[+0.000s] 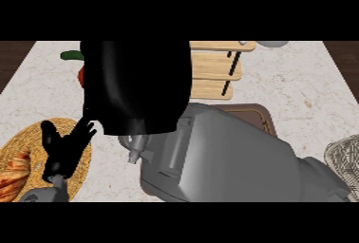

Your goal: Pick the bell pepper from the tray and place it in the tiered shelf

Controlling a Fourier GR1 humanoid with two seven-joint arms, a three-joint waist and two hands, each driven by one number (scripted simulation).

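1. Right hand (136, 85) fills the centre; whether it holds anything, I cannot tell.
2. Pepper (77, 64) peeks out at its ten o'clock.
3. Shelf (214, 71) at one o'clock.
4. Left hand (63, 147) spread, at eight o'clock.

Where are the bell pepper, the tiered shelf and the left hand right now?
bell pepper (80, 76): head view, red sliver showing at the right hand's left edge, green stem above.
tiered shelf (210, 66): head view, a wooden slat of it.
left hand (63, 147): head view, its palm, fingers up, lower left.

The tiered shelf (214, 71) stands behind the tray (254, 114), right of the bell pepper (76, 59).
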